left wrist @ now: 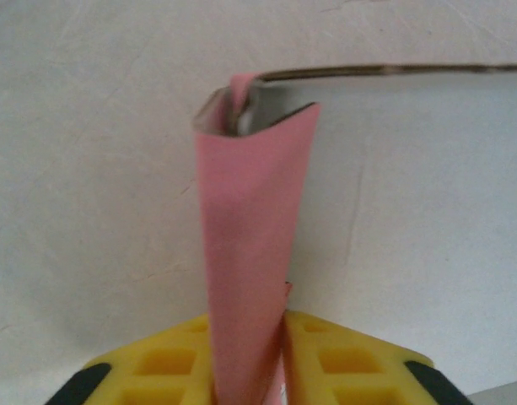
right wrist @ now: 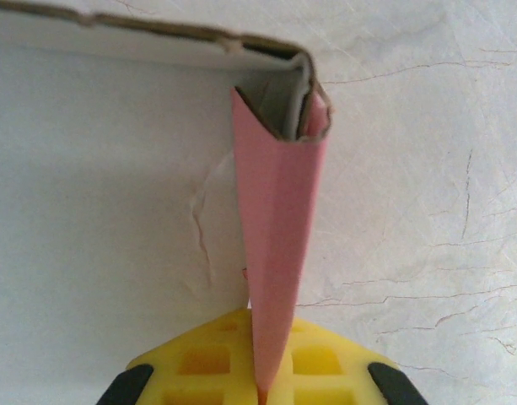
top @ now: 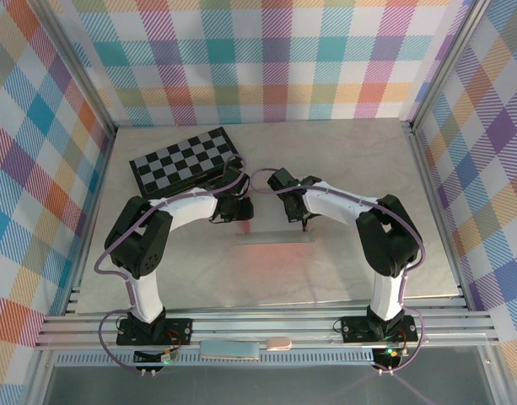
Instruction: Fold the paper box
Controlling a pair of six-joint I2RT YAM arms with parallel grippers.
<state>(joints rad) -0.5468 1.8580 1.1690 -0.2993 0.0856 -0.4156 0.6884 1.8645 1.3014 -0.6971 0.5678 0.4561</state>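
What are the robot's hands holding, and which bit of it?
The box: the left gripper pinches its folded-up pink end on one side, the right gripper the pink end on the other side.

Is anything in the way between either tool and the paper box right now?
Nothing visible. The left tool and the right tool each pinch a pink flap of the box, with the card between their fingers. The checkered board lies farther back on the left, apart from the box.
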